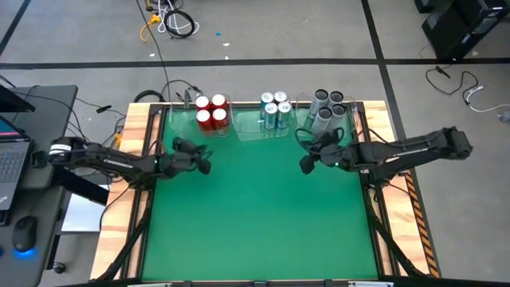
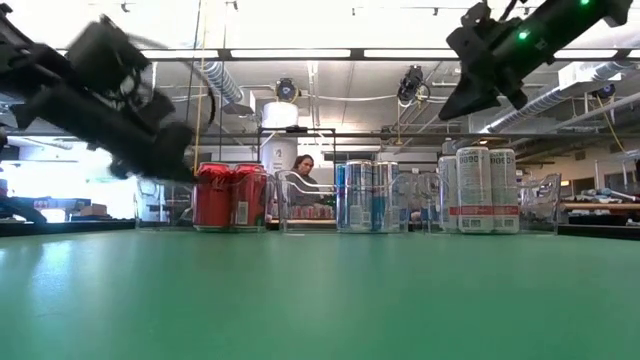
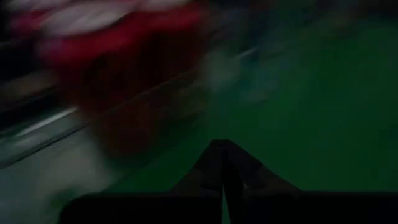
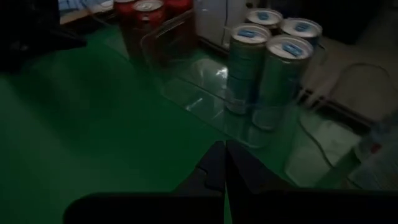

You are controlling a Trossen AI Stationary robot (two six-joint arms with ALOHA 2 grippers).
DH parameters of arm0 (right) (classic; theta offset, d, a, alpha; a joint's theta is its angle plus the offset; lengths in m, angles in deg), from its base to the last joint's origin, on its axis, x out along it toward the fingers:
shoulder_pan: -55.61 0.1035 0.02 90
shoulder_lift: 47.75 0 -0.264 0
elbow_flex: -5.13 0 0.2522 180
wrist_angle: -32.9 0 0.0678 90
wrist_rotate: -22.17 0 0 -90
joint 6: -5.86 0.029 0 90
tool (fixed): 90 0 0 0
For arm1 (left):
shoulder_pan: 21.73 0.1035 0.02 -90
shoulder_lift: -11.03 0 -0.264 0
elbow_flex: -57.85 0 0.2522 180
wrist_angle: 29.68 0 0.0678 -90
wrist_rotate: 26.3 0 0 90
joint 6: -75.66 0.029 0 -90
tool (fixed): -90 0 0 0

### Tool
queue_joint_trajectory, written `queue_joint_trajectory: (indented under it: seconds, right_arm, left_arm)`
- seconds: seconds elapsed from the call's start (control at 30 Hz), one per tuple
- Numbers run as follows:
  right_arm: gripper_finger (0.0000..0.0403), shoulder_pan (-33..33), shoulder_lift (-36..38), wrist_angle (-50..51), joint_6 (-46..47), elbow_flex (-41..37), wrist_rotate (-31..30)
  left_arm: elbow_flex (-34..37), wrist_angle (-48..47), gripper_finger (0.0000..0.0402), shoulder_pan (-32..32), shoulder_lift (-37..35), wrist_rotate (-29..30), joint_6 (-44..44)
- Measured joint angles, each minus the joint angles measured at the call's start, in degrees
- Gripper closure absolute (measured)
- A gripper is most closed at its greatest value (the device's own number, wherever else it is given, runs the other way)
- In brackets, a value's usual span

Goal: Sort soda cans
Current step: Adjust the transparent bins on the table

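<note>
The soda cans stand upright in three clear bins along the table's far edge: red cans [image 1: 212,113] [image 2: 230,196] on the left, light blue-and-white cans [image 1: 275,110] [image 2: 367,195] [image 4: 267,56] in the middle, grey cans [image 1: 328,108] [image 2: 480,188] on the right. My left gripper [image 1: 205,165] [image 3: 224,180] hovers shut above the green mat, just on the near side of the red cans. My right gripper [image 1: 306,163] [image 4: 224,163] hovers shut on the near side of the grey cans' bin, raised off the table [image 2: 468,98]. Neither holds anything.
The green mat [image 1: 255,215] stretches from the bins to the near edge, framed by wooden table borders [image 1: 119,215]. A laptop [image 1: 12,155] and a mouse [image 1: 25,233] sit off the table's left. A person [image 2: 303,172] shows in the room behind the bins.
</note>
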Motion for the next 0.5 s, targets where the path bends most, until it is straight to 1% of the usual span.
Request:
queue_joint_trajectory:
  seconds: [0.13,0.2,0.27,0.37,0.43,0.5]
  right_arm:
    - [0.0402,0.2,-1.7,-5.1,-3.0,0.0,-0.2]
    - [0.0402,0.3,-2.1,-7.4,-4.1,0.0,-0.2]
    - [0.0402,0.3,-2.1,-9.1,-5.1,0.0,-0.2]
    - [0.0402,0.3,-2.1,-10.9,-6.3,0.0,-0.3]
    - [0.0402,0.3,-2.1,-11.3,-6.7,0.0,-0.3]
    - [0.0402,0.3,-2.1,-11.2,-7.0,0.0,-0.4]
  left_arm:
    - [0.0,17.1,0.04,-5.6,0.8,-5.7,7.0]
    - [-0.5,23.3,0.04,-6.9,2.6,-8.4,11.4]
    - [-2.0,25.2,0.04,-7.2,4.8,-11.4,14.4]
    - [-5.6,26.2,0.04,-7.1,10.3,-16.6,17.8]
    - [-9.1,26.1,0.0401,-7.1,15.0,-17.2,20.0]
    - [-12.7,26.0,0.0401,-6.8,19.9,-15.7,22.3]
